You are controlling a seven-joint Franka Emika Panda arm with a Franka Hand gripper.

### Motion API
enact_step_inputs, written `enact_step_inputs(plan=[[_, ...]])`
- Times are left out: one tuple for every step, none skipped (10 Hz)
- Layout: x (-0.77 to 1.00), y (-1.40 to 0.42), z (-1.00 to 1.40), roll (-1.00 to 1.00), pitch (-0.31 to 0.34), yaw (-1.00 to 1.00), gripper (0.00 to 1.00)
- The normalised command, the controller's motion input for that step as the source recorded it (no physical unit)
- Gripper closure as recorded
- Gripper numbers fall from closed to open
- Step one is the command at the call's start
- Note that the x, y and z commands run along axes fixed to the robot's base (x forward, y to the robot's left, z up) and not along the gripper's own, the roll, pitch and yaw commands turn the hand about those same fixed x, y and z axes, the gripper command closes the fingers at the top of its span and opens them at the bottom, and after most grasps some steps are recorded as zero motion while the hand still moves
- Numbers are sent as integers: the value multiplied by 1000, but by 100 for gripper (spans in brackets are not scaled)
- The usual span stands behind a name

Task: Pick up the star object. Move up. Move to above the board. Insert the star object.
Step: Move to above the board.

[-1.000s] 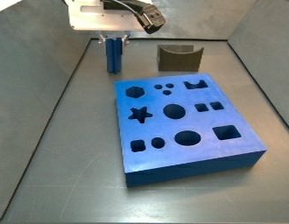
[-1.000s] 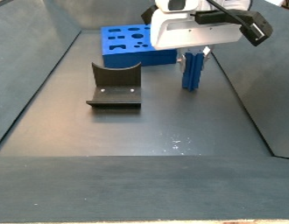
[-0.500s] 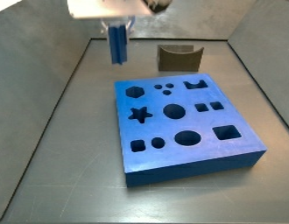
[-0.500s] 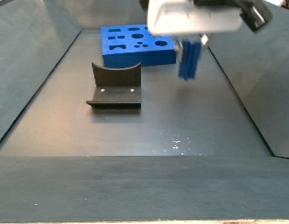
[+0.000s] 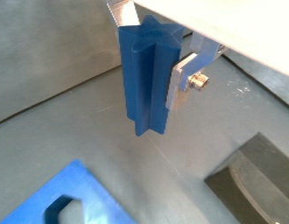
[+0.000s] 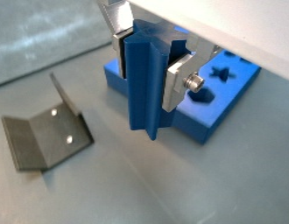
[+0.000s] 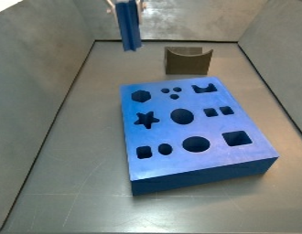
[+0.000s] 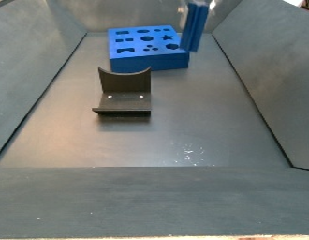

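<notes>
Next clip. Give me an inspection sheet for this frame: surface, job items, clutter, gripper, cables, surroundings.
Surface: dark grey floor, a few pale specks in a side view, otherwise bare.
Star object: blue ridged prism, upright, lifted clear of the floor, near the top edge in both side views.
Board: thick blue slab lying flat; star, round, square and hexagon holes all empty.
Clutter: none loose; the fixture, a dark L-shaped bracket, stands beside the board.
Gripper: gripper shut on the star object's upper part, silver finger plates against opposite sides; not yet above the board.
Cables: nothing seen.
Surroundings: grey sloped walls enclose the floor.
</notes>
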Motion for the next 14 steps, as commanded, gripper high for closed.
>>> enact_step_inputs(plan=[[152, -288, 1000, -98, 93, 16, 100], [146, -277, 1000, -98, 103, 15, 100], [132, -252, 1000, -98, 103, 14, 100], [125, -242, 1000, -100, 97, 12, 100], [108, -214, 1000, -97, 92, 11, 100], [102, -201, 1000, -92, 92, 12, 100], [88, -178, 1000, -71, 93, 13, 100], [80, -166, 1000, -62, 89, 14, 100], [73, -150, 1000, -50, 89, 16, 100], [61, -128, 1000, -45, 88, 22, 100], [47, -105, 942, -44, 89, 24, 100], [32, -76, 791, -45, 88, 25, 100], [18, -48, 592, -48, 86, 25, 100], [7, -37, 437, -49, 86, 26, 100]])
